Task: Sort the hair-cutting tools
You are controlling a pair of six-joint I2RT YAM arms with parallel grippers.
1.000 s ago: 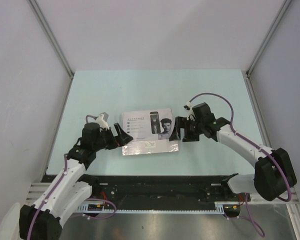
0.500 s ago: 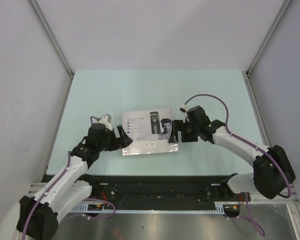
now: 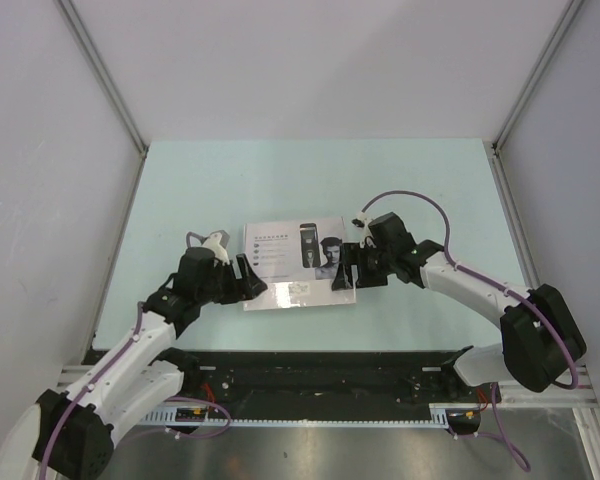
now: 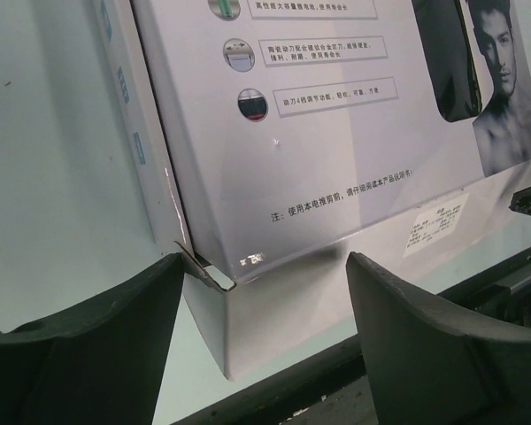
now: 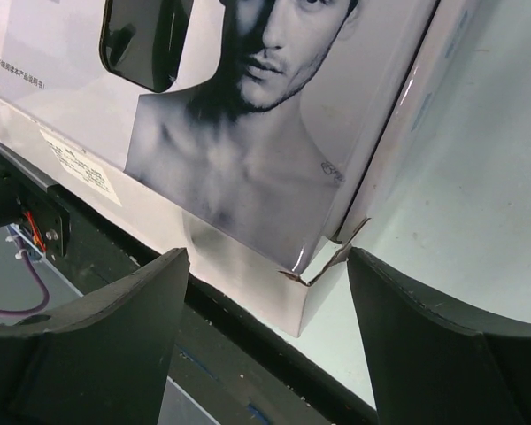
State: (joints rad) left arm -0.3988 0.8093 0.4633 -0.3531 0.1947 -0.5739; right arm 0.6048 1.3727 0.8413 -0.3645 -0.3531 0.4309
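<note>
both arms flank the white box (image 3: 290, 262) lying flat on the surface (image 3: 280, 180). left end effector (image 3: 248, 276) and right end effector (image 3: 348, 267) gape open, each straddling a near corner, gripping nothing. hair-cutting tools out of sight, presumably inside. they should squeeze both ends evenly and lift level.

A pale-green table (image 3: 180, 180) is seen, closed in by grey walls (image 3: 40, 150) at L, R & back, w/ a black rail (image 3: 320, 365) run along its near edge. A flat white box (image 3: 280, 255) is laid directly on it, approx. mid-table, somewhat nearer the front, printed face up. Text rows are shown on the box's L part, a clipper pic & a man's photo on its R part. A small label (image 3: 300, 289) is stuck by the near edge. Both near corners are seen frayed, w/ flaps slightly lifted.
</note>
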